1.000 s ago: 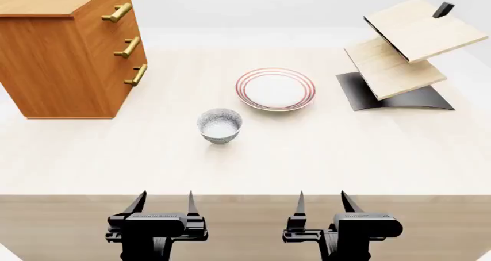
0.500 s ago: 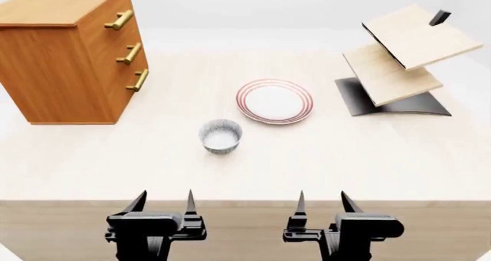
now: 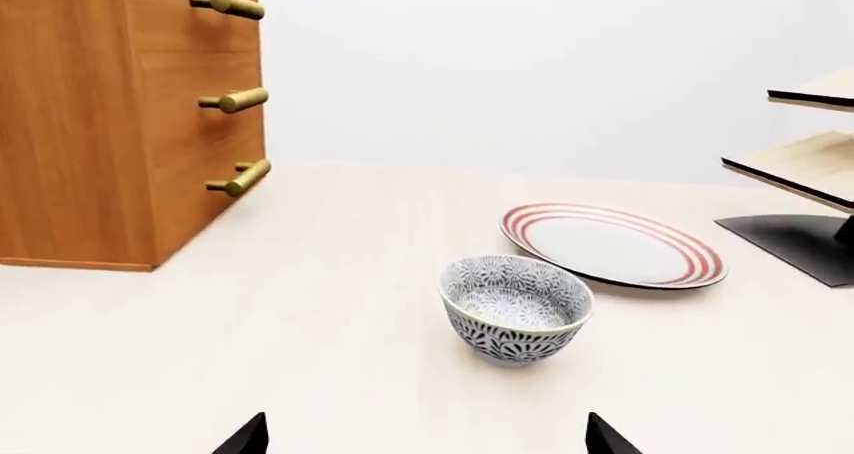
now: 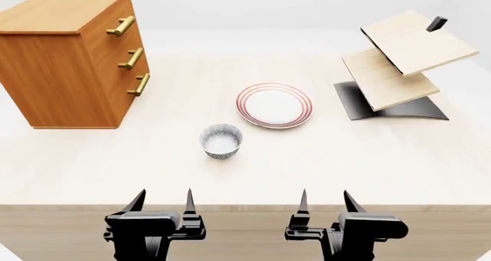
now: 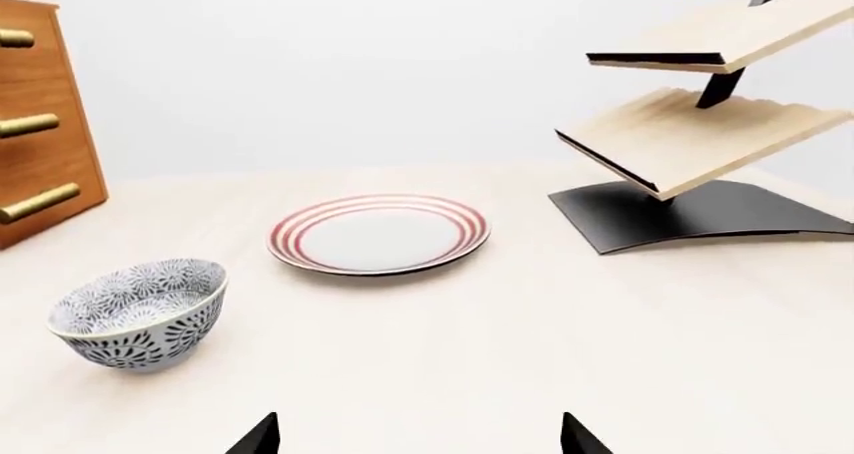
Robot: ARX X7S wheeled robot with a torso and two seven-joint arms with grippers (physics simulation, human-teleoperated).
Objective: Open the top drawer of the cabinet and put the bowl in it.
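The orange-brown cabinet (image 4: 57, 60) stands at the table's far left, all three drawers closed. Its top drawer (image 4: 115, 20) carries a brass bar handle (image 4: 121, 26). The blue-grey speckled bowl (image 4: 221, 141) sits upright on the table, right of the cabinet and in front of the plate. In the left wrist view the bowl (image 3: 515, 308) lies ahead of the fingers, with the cabinet (image 3: 94, 124) beyond. The right wrist view also shows the bowl (image 5: 139, 312). My left gripper (image 4: 162, 202) and right gripper (image 4: 327, 202) hover open and empty over the table's near edge.
A white plate with red rings (image 4: 274, 104) lies behind the bowl. A pale two-board tilted rack on a black base (image 4: 399, 65) stands at the far right. The table's front edge (image 4: 245, 206) runs just under both grippers.
The view has shifted: the cabinet, bowl, plate and rack all sit lower in the head view than before. Both grippers keep their place and stay open.
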